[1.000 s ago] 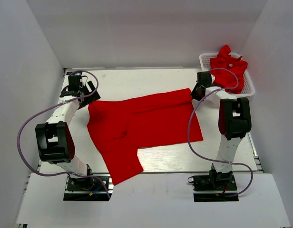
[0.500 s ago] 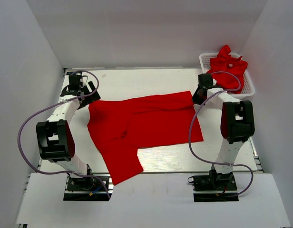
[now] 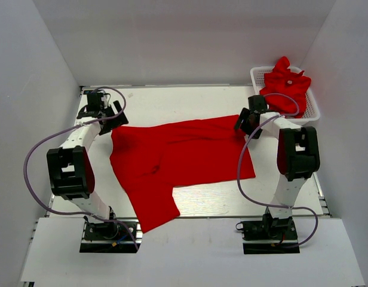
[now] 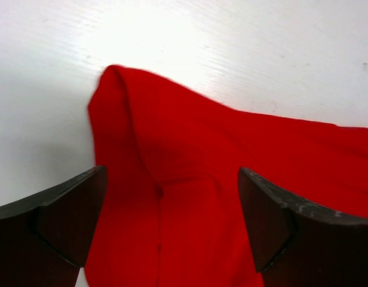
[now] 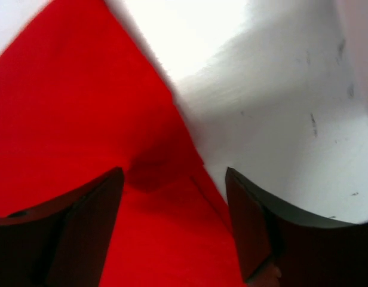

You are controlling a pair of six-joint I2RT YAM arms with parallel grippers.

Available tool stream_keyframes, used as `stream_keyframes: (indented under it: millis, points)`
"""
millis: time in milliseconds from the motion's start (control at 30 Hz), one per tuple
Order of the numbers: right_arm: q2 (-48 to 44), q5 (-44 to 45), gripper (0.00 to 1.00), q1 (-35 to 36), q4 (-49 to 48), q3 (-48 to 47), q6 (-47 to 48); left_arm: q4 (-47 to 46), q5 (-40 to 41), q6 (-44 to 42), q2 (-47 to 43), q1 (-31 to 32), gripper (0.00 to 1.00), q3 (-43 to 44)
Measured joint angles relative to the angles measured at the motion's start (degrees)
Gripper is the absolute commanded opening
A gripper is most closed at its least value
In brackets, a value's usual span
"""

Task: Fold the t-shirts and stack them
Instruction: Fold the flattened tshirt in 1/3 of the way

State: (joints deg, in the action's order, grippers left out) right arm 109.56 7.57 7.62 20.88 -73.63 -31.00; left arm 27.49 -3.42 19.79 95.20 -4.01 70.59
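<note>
Status, top view: one red t-shirt point(image 3: 178, 158) lies spread on the worktop point(image 3: 172, 98), mid-frame, roughly flat, with one lobe (sleeve, I think) running down toward the lower left. A narrow band along its upper edge looks doubled over. Shallow wrinkles left of centre

Left fingers point(image 3: 116, 115) sit at the shirt's upper-left corner, wide apart, nothing held. Left wrist view shows that corner rolled into a soft ridge point(image 4: 121, 113) between the two pads, cloth lying loose on the worktop

Right fingers point(image 3: 246, 124) sit at the upper-right corner, also spread with nothing pinched. In the right wrist view the cloth edge point(image 5: 172, 113) runs diagonally below the pads, bare worktop to its right

More t-shirts point(image 3: 285, 84) are heaped, unfolded, in the white mesh basket point(image 3: 256, 73), upper right of the frame. No folded stack visible anywhere

My read: early. First shirt is at the lay-out or first-fold stage, the rest not started

Next move, as I'd call it:
- both arms drop onto the upper corners and pinch a single layer; the left corner is rolled, so there's a risk of grabbing two layers
- lift together and carry the upper edge toward the bottom of the frame, keeping the cloth taut between the arms
- deal with the lower-left lobe separately or the fold ends up lopsided

Risk: uneven lift drags the whole shirt instead of folding it
</note>
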Motion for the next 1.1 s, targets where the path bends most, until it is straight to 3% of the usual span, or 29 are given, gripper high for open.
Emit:
stream_keyframes:
  millis: [33, 67, 333, 700, 900, 1100]
  points:
    - [-0.26, -0.72, 0.79, 0.00, 0.00, -0.24, 0.66, -0.70, -1.09, -0.04, 0.37, 0.07, 1.00, 0.00]
    - [-0.37, -1.44, 0.90, 0.02, 0.00, -0.79, 1.36, -1.81, -2.29, -0.09, 0.98, 0.17, 1.00, 0.02]
    - [1.18, -6.03, 0.90, 1.81, -2.38, -9.29, 6.36, -6.16, -10.64, 0.52, 11.63, 1.09, 1.00, 0.37]
    - [14.29, -13.18, 0.90, 2.78, -4.17, -18.69, 7.52, -7.39, -11.80, 1.64, 16.26, 0.50, 1.00, 2.23]
    - [18.49, -10.32, 0.90, 1.57, -3.85, -24.70, 3.85, -5.16, -11.74, 1.79, 23.76, 0.37, 1.00, 13.09]
    - [25.73, -10.80, 0.90, -0.57, -1.99, -36.11, 2.29, -0.61, -11.89, 0.46, 38.66, 0.37, 1.00, 36.63]
